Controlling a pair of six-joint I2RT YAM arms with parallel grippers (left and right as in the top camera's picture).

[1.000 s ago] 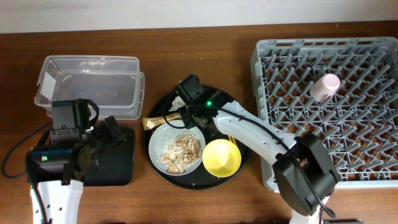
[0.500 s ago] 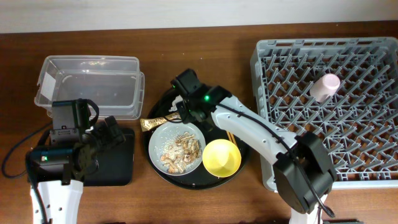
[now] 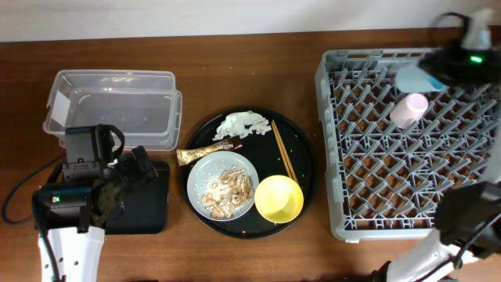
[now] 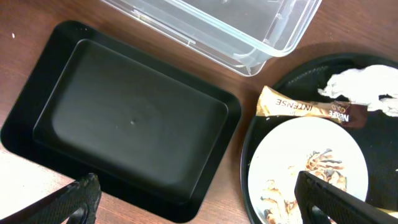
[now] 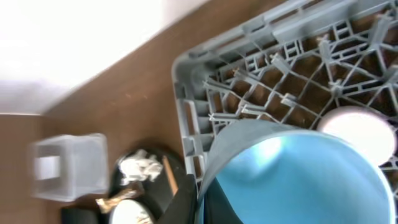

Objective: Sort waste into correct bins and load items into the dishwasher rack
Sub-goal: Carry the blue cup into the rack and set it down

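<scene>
Cups, two: pink cup point(image 3: 409, 110) on rack point(image 3: 325, 141), blue cup point(image 3: 413, 78) within closed right end effector point(image 3: 430, 72); left end effector point(image 4: 199, 193) agape, empty.

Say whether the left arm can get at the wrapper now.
Probably yes. The left hand is open over the black bin, and the wrapper lies close by, its near end bare, nothing between.

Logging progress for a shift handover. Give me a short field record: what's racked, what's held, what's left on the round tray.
racked: pink cup in the dishwasher rack
right gripper: shut on blue cup, above the rack near the pink cup
left gripper: open, empty, over the black tray
round tray: tissue, wrapper, chopsticks, yellow bowl, plate with food scraps
bins: clear tub and black tray, nothing in either
</scene>
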